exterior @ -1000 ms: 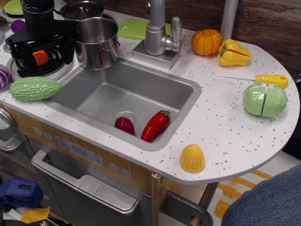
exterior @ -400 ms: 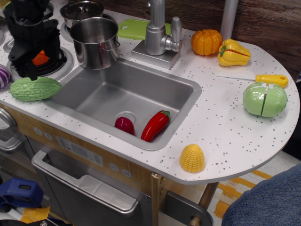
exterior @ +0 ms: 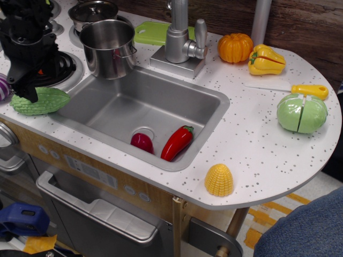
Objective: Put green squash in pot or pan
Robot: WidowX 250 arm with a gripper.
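Note:
The green squash (exterior: 47,101) lies on the counter's front left corner, beside the sink, bumpy and oblong. My black gripper (exterior: 32,85) hangs right over its left half with the jaws spread apart, one finger (exterior: 24,88) hiding the squash's left end; nothing is held. The tall shiny steel pot (exterior: 110,47) stands upright and empty at the sink's back left corner, behind and to the right of the squash and gripper.
A lidded low pot (exterior: 94,10) and lime board (exterior: 155,32) sit behind the tall pot. The faucet (exterior: 179,37) stands right of it. The sink (exterior: 102,104) holds a red pepper (exterior: 177,143). A purple onion (exterior: 4,85) lies left of the gripper.
The gripper has moved left and down from above the stove burner to just over the squash's left end. The squash and pot have not moved.

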